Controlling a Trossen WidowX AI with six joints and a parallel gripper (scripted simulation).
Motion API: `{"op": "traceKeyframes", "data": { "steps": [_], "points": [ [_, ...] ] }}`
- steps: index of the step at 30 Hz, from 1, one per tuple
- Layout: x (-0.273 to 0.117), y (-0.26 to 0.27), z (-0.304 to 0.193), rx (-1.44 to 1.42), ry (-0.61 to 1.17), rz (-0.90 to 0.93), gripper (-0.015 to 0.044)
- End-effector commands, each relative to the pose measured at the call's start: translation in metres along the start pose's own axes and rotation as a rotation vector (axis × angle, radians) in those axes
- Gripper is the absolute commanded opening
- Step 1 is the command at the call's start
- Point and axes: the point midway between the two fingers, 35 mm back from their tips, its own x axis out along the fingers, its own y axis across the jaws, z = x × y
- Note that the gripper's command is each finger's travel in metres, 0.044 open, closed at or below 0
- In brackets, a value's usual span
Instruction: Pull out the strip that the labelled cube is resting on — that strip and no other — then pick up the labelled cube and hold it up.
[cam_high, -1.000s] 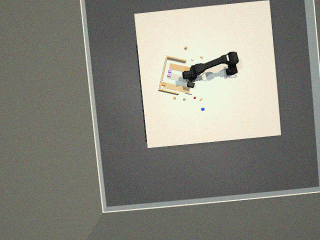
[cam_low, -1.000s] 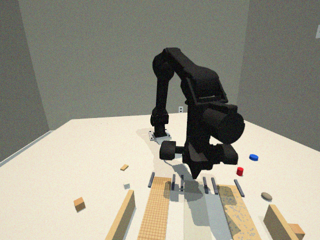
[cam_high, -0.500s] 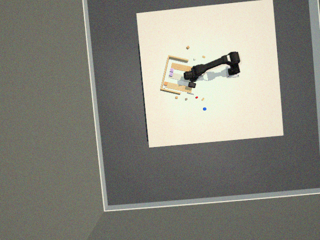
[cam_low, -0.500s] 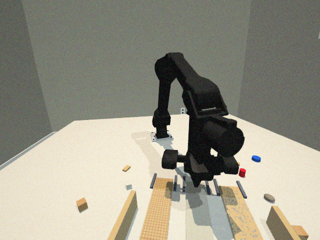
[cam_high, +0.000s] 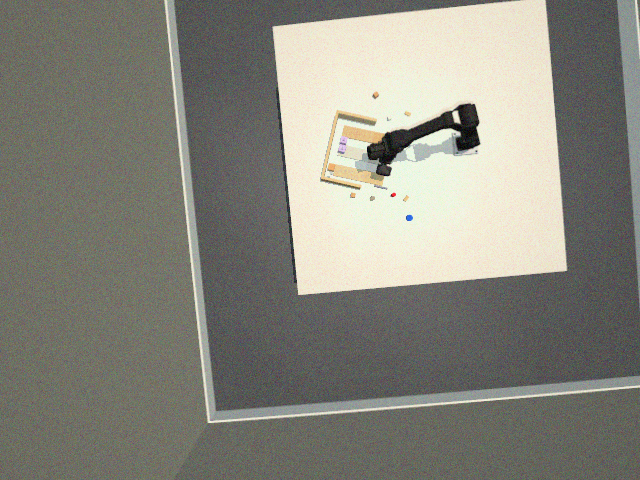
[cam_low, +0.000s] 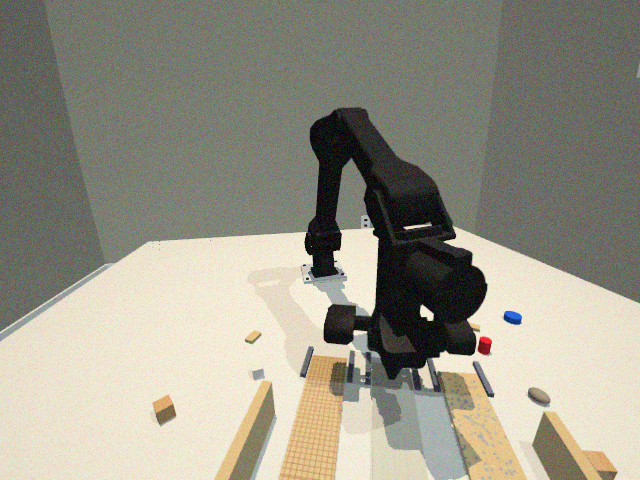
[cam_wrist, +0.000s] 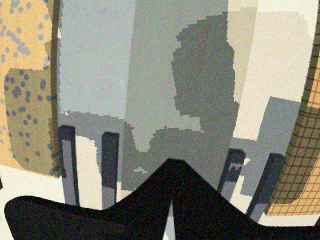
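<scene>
Two purple cubes with dark marks, one (cam_high: 343, 140) beside the other (cam_high: 342, 148), stand at the walled end of the pale middle strip (cam_high: 355, 152) (cam_low: 399, 462); the marks are too small to read, and what bears each cube is unclear. A grid-patterned strip (cam_high: 361, 133) (cam_low: 314, 428) (cam_wrist: 311, 140) lies on one side, a speckled strip (cam_high: 356, 174) (cam_low: 483, 434) (cam_wrist: 25, 30) on the other. An orange cube (cam_high: 331, 166) sits at the speckled strip's far end. My gripper (cam_low: 393, 374) (cam_wrist: 174, 166) is shut and empty, tips low over the pale strip's open end.
Wooden walls (cam_high: 329, 146) (cam_low: 248, 434) surround the strips on three sides. Dark upright bars (cam_low: 480, 378) (cam_wrist: 110, 167) flank the strips' open ends. Outside lie a red cylinder (cam_high: 393, 194) (cam_low: 484, 345), a blue disc (cam_high: 409, 218) (cam_low: 512, 317), a grey stone (cam_high: 372, 198) (cam_low: 538, 395) and several small blocks.
</scene>
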Motion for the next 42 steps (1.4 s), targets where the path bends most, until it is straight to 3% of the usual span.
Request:
{"op": "traceKeyframes", "data": {
  "steps": [1, 42],
  "points": [
    [0.0006, 0.0007, 0.0000, 0.000, 0.000, 0.005, 0.0000],
    [0.0041, 0.0008, 0.0000, 0.000, 0.000, 0.005, 0.0000]
  ]
}}
